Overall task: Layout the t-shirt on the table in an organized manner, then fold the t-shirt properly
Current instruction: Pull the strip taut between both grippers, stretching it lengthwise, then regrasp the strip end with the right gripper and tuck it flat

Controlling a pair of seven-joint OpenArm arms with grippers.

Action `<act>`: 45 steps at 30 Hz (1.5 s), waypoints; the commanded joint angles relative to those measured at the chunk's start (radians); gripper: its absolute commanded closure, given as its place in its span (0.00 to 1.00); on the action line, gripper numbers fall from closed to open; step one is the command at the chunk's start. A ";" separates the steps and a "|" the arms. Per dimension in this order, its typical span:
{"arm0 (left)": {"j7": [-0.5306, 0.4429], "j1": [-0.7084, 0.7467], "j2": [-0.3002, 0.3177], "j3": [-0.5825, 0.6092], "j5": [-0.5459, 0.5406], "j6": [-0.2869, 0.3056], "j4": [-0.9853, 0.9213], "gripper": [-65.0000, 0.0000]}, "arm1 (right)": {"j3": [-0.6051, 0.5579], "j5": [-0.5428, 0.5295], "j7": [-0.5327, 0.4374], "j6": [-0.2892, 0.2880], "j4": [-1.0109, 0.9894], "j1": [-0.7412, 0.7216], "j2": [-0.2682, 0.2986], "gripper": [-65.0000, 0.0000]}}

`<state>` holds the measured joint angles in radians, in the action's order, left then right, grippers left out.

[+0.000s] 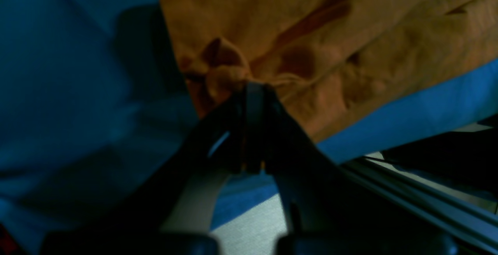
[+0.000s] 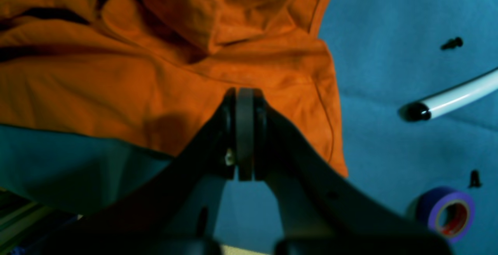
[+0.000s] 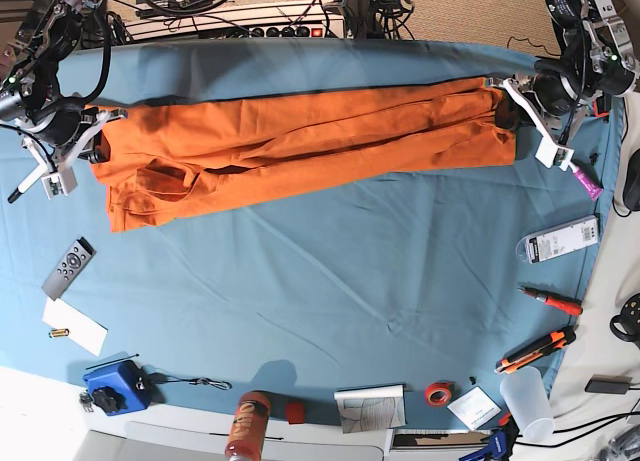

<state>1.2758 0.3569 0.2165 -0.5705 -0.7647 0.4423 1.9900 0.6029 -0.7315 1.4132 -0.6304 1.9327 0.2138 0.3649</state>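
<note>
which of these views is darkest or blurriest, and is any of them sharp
Left wrist view: darkest and soft all over, the t-shirt dull brownish orange, the left end effector a near-black silhouette. Right wrist view: brighter, still blurred, the right end effector dark, the purple tape roll fuzzy. Base view: sharpest and evenly lit, the table cloth's wrinkles plainly visible.

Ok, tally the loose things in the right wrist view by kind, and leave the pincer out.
Orange t-shirt: 1
White tube with a black tip: 1
Small black fasteners: 2
Purple tape roll: 1
Total: 5
</note>
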 commanded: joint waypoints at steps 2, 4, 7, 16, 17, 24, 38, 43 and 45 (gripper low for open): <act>-0.013 0.000 0.011 -0.003 -0.014 0.004 0.018 1.00 | 0.005 -0.010 -0.017 -0.033 0.018 -0.006 0.025 1.00; -0.013 0.000 0.011 -0.003 -0.014 0.004 0.018 1.00 | 0.005 -0.023 -0.017 -0.060 0.018 -0.003 0.043 0.96; -0.018 0.000 0.011 -0.003 -0.014 0.004 0.018 1.00 | 0.005 -0.042 -0.017 -0.068 0.018 -0.004 0.080 0.73; -0.042 -0.008 0.011 -0.003 -0.014 0.004 0.018 1.00 | -0.121 0.039 -0.072 -0.039 -0.059 -0.082 0.117 0.73; -0.042 -0.008 0.011 -0.003 -0.014 0.004 0.018 1.00 | -0.150 0.050 -0.092 -0.039 -0.080 -0.092 0.117 0.73; -0.039 -0.008 0.011 -0.003 -0.014 0.004 0.018 1.00 | -0.320 0.182 -0.200 0.000 -0.243 -0.171 0.116 0.73; -0.038 -0.008 0.011 -0.003 -0.014 0.004 0.018 1.00 | -0.432 0.206 -0.204 0.027 -0.258 -0.203 0.112 0.97; -0.035 -0.008 0.011 -0.003 -0.013 0.004 0.018 1.00 | -0.431 0.232 -0.187 0.028 -0.231 -0.202 0.112 1.00; -0.035 -0.008 0.011 -0.003 -0.013 0.004 0.018 1.00 | -0.431 0.232 -0.178 0.029 -0.197 -0.202 0.112 1.00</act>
<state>1.2491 0.3515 0.2165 -0.5705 -0.7647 0.4423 1.9900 0.1631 -0.4934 1.2484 -0.6018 1.7172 0.0280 0.4576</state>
